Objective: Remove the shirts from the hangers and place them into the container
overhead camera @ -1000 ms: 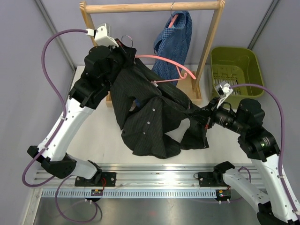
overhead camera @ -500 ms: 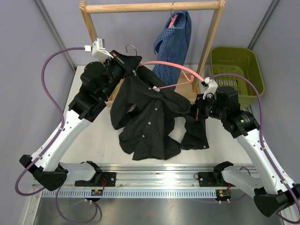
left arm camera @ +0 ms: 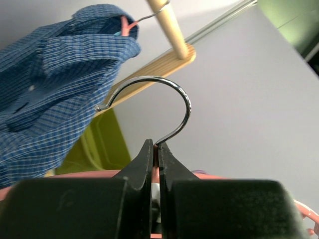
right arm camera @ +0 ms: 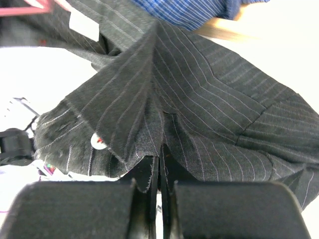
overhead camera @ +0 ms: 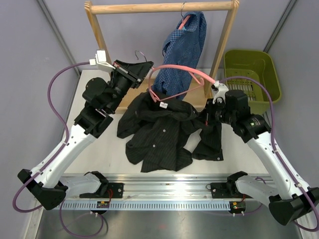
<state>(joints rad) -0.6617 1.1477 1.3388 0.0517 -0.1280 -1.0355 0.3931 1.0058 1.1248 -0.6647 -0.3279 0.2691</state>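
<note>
My left gripper (overhead camera: pixel 143 68) is shut on the neck of a salmon-pink hanger (overhead camera: pixel 185 69), just under its wire hook (left arm camera: pixel 183 102); the jaws (left arm camera: pixel 157 153) pinch the pink stem. The hanger is lifted over the black striped shirt (overhead camera: pixel 158 132), which lies crumpled on the table with its collar just under the hanger's low corner. My right gripper (overhead camera: pixel 206 115) is shut on a fold of that black shirt (right arm camera: pixel 199 99), jaws (right arm camera: pixel 160 160) closed on cloth. The blue checked shirt (overhead camera: pixel 182 47) hangs on a second hanger (overhead camera: pixel 185 21) on the rack. The olive-green container (overhead camera: pixel 264 64) stands at the back right.
The light wooden rack (overhead camera: pixel 159 7) spans the back, its right post (overhead camera: pixel 223 55) between the hanger's tip and the container. Purple cables loop off both arms. The metal rail with the arm bases runs along the near edge.
The left gripper moved the hanger sideways at about the same height, and the black shirt slid down off it onto the table. The right arm came down and turned, still holding the shirt.
</note>
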